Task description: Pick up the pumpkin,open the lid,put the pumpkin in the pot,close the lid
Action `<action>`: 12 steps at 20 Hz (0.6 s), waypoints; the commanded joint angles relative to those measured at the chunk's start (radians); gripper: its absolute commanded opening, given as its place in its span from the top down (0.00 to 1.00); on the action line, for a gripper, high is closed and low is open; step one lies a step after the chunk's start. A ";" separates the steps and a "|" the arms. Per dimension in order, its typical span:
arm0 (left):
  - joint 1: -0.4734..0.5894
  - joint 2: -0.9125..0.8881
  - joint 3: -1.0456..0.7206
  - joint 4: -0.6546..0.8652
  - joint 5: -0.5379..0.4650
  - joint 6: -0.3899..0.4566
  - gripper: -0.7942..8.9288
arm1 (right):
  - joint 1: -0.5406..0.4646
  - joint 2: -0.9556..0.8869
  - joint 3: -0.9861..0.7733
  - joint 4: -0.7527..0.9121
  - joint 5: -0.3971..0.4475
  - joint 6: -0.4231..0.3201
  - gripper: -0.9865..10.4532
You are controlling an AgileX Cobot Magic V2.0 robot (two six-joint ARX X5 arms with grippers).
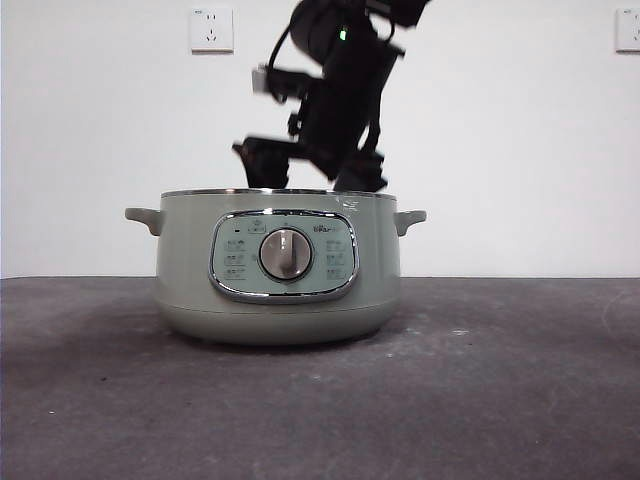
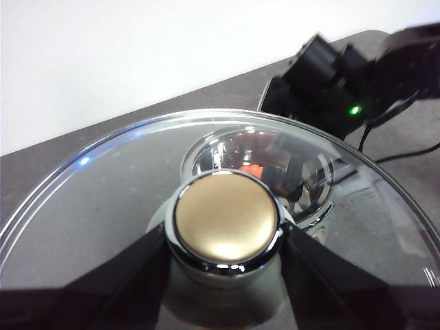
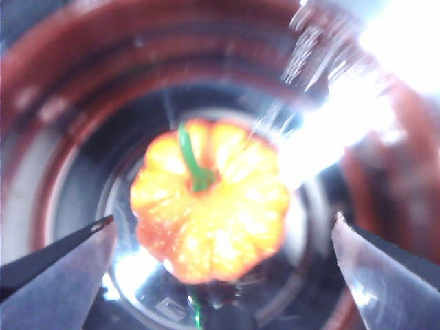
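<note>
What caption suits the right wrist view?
Right gripper, jaws open, above the pumpkin lying inside the pot.

Lab/test setup is suggested: bare white wall [image 1: 100, 150] w/ sockets [image 1: 211, 29], dark grey table [image 1: 320, 400], robot arm [image 1: 340, 90] mounted overhead.

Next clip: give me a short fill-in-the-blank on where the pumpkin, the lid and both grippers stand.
1. The pumpkin lies inside the ____.
2. The right gripper hangs over the pumpkin with its jaws ____.
3. The left gripper is shut on the lid's ____.
4. The lid is held ____ the pot, not seated on it.

Missing words: pot; open; knob; off
</note>
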 commanded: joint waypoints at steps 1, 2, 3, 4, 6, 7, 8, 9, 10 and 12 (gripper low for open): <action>0.002 -0.005 0.005 0.083 0.011 0.001 0.93 | -0.001 -0.111 0.013 -0.006 0.027 0.017 0.38; 0.001 0.008 0.005 0.103 0.033 0.001 0.93 | -0.005 -0.169 0.013 -0.032 0.043 0.028 0.39; 0.001 0.027 0.005 0.125 0.058 0.001 0.93 | -0.011 -0.229 0.013 -0.070 0.046 0.048 0.39; 0.001 0.046 0.005 0.147 0.061 0.001 0.93 | -0.014 -0.300 0.013 -0.122 0.046 0.062 0.39; 0.001 0.098 0.005 0.183 0.104 0.002 0.93 | -0.014 -0.431 0.013 -0.212 0.047 0.077 0.39; 0.000 0.132 0.005 0.209 0.137 0.001 0.93 | -0.014 -0.505 0.013 -0.256 0.046 0.087 0.39; -0.002 0.164 0.005 0.237 0.138 0.001 0.93 | -0.013 -0.571 0.013 -0.294 0.046 0.093 0.39; -0.002 0.189 0.005 0.260 0.139 0.002 0.93 | -0.012 -0.617 0.013 -0.321 0.046 0.097 0.39; -0.003 0.220 0.005 0.293 0.152 0.001 0.93 | -0.011 -0.670 0.013 -0.358 0.046 0.109 0.39; -0.011 0.277 0.005 0.352 0.188 0.001 0.93 | -0.011 -0.754 0.013 -0.426 0.045 0.129 0.39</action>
